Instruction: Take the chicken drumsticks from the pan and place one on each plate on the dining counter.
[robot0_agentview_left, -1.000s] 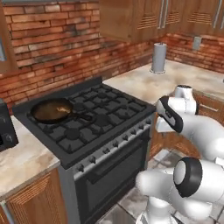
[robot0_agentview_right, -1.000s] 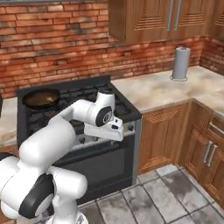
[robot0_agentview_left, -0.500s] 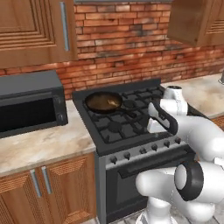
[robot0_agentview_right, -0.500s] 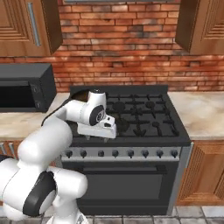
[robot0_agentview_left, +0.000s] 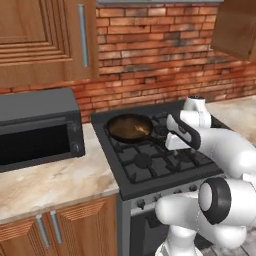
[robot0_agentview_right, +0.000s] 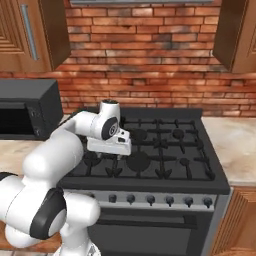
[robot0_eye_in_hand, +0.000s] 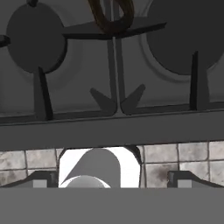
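The dark pan (robot0_agentview_left: 128, 128) sits on the stove's back left burner. Golden-brown chicken drumsticks (robot0_agentview_left: 141, 129) lie in its brownish inside; I cannot tell them apart. My gripper (robot0_agentview_left: 173, 143) hangs over the stove's middle, to the right of the pan and a little nearer the front. From the other side the gripper (robot0_agentview_right: 110, 155) points down at the grates, and my arm hides the pan. In the hand view the fingertips (robot0_eye_in_hand: 43, 179) stand wide apart, open and empty, and the pan's handle end (robot0_eye_in_hand: 111, 16) shows at the top. The plates and dining counter are out of view.
A black stove (robot0_agentview_left: 150, 162) with raised grates (robot0_agentview_right: 165, 150) fills the middle. A dark microwave (robot0_agentview_left: 37, 127) stands on the marbled worktop (robot0_agentview_left: 55, 182) to its left. A brick wall (robot0_agentview_right: 145, 65) and wooden cabinets (robot0_agentview_left: 45, 35) are behind and above. More worktop (robot0_agentview_right: 235, 145) lies to the right.
The base has turned, so the whole scene slid right and the stove now faces me squarely, with the microwave come into view. My arm kept its pose; the gripper stayed open.
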